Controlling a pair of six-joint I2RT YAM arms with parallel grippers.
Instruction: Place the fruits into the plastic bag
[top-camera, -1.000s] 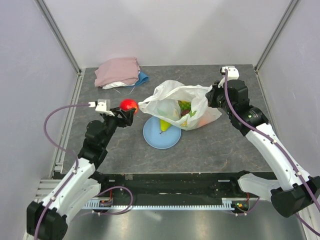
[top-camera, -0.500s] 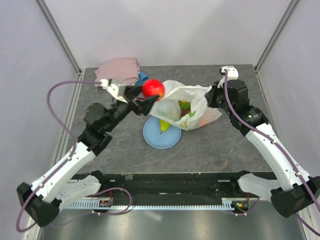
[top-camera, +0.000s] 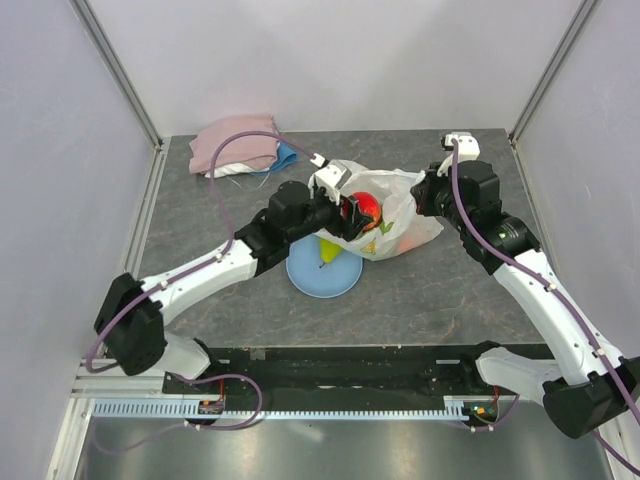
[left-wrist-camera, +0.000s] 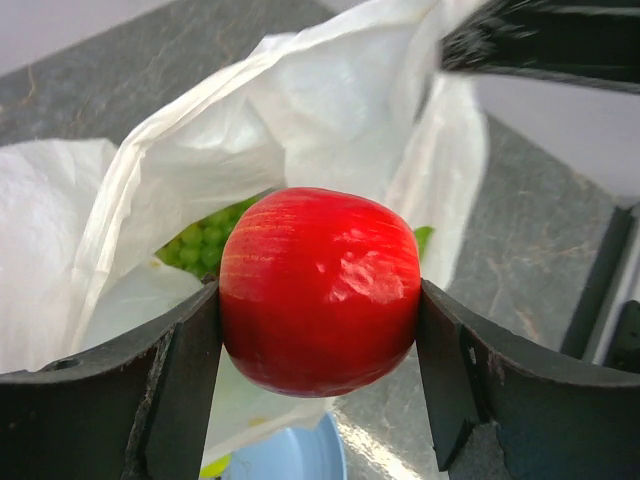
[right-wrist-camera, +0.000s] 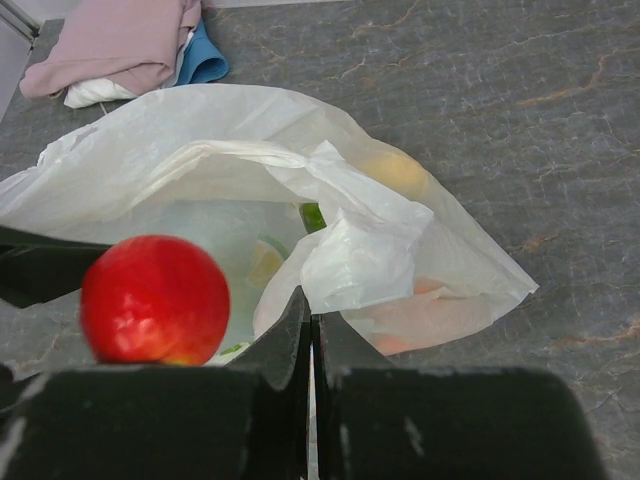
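Note:
My left gripper is shut on a glossy red apple, holding it just over the open mouth of the plastic bag. The white crinkly bag lies on the table and holds a green grape bunch. Orange and yellow fruits show through its film. My right gripper is shut on a fold of the bag's rim at its right side, holding the mouth up. A yellow-green pear lies on the blue plate, just in front of the bag.
A folded pink cloth on blue and white fabric lies at the back left. The left arm stretches across the table's middle toward the bag. Grey walls enclose three sides.
The left arm has swung right and forward with the red apple, from left of the plate to the bag's mouth. The right arm and the bag have stayed put.

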